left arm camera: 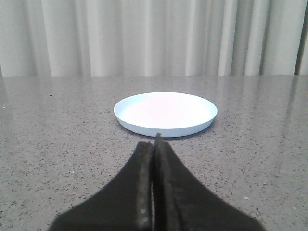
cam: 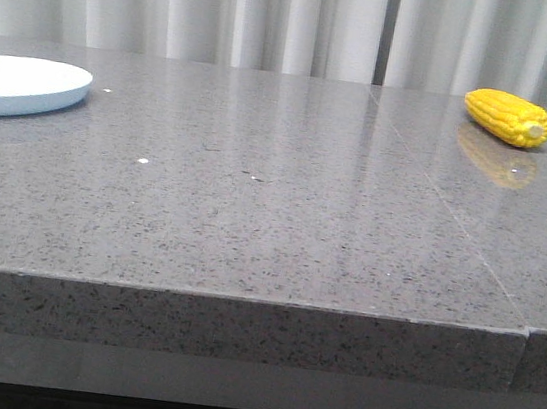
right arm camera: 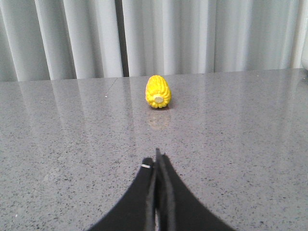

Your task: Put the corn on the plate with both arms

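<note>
Corn (cam: 508,117) lies far right on my grey table (cam: 251,222), well apart from the bare plate (cam: 22,86); my left claw (left arm camera: 155,144) and right claw (right arm camera: 157,159) are both pressed together, holding nothing.

open tabletop (cam: 252,212) btwn plate (cam: 22,86) & corn (cam: 508,117), well apart

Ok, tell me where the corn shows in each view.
Front view: the corn lies far right on the grey table, well apart from the plate.
Left wrist view: not in it.
Right wrist view: the corn lies ahead of the shut right hand, stub end facing the camera.
Shared landmark: the white curtain.
</note>
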{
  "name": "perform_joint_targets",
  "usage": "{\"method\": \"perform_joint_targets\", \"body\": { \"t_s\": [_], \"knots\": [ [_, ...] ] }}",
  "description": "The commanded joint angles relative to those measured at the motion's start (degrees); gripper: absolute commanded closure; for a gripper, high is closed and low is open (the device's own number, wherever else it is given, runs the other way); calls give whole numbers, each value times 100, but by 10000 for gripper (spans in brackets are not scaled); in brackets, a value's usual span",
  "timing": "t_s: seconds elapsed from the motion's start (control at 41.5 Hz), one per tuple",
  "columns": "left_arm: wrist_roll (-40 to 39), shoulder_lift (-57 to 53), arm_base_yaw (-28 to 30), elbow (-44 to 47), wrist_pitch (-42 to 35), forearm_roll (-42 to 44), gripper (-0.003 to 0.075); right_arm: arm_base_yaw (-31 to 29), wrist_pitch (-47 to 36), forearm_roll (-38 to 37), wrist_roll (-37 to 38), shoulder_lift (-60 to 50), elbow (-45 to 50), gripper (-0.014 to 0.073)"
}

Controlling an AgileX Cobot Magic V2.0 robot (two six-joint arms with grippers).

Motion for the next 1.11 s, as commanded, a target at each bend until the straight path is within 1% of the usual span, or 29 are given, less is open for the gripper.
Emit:
{"method": "perform_joint_targets", "body": {
  "t_s": [0.0,0.554,0.747,0.819,0.963,1.084],
  "knots": [
    [-51,-110,5,6,-473,-53,740,-28,-453,11,-10,-70,-90,662],
    [-51,-110,5,6,-473,-53,740,-28,-490,11,-10,-70,-90,662],
    [-51,-110,5,-95,-828,-53,741,-28,-619,11,-10,-70,-224,662],
    [-51,-110,5,-380,-779,-53,740,-28,-413,11,-10,-65,-537,662],
    [-51,-58,5,-1259,-454,-44,740,-28,442,-22,-16,0,-1557,662],
    [-51,247,5,-2152,-29,-44,741,-28,1178,-34,-21,397,-2561,662]
  ]
}}
